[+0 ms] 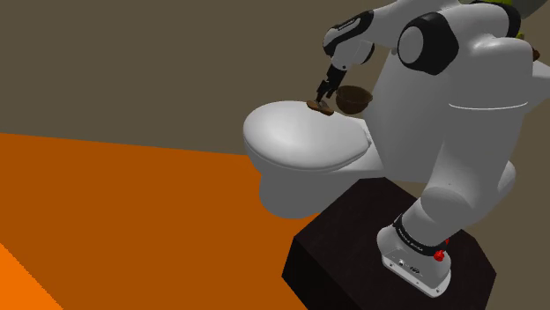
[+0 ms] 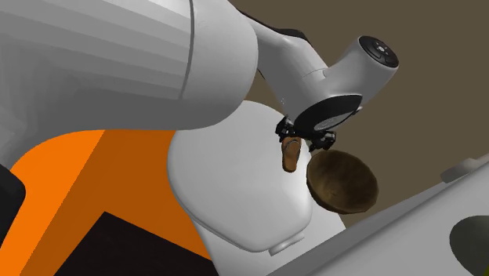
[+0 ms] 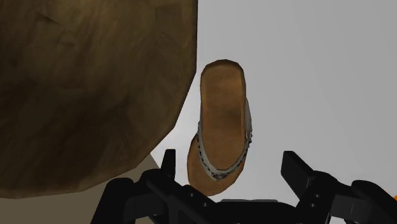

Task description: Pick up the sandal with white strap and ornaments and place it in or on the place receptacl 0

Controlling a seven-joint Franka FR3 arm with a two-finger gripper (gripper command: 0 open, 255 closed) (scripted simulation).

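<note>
You see the gripper point(image 3: 229, 158) standing wide over the sandal point(image 3: 221, 127), one finger on each side of its strapped end, neither touching it. The sandal lies on the white toilet lid point(image 1: 300, 141), just beside the brown bowl point(image 3: 83, 89).

1. Round brown wooden bowl point(image 3: 83, 89): in the wrist view two picture edges cut it off, so its full outline cannot be seen.
2. Brown-soled sandal with a pale studded strap point(image 3: 219, 127): the black end effector point(image 3: 230, 168) partly covers its nearest end.
3. In the shoulder view the sandal, at one o'clock on the white toilet lid point(image 1: 300, 141), is too small to show its strap.
4. The white robot arm point(image 1: 467, 158) hides the toilet's back, at the lid's three o'clock.
5. In the second exterior view, a dull green shape point(image 2: 470, 243) at four o'clock is cut by the edge and cannot be identified.
</note>
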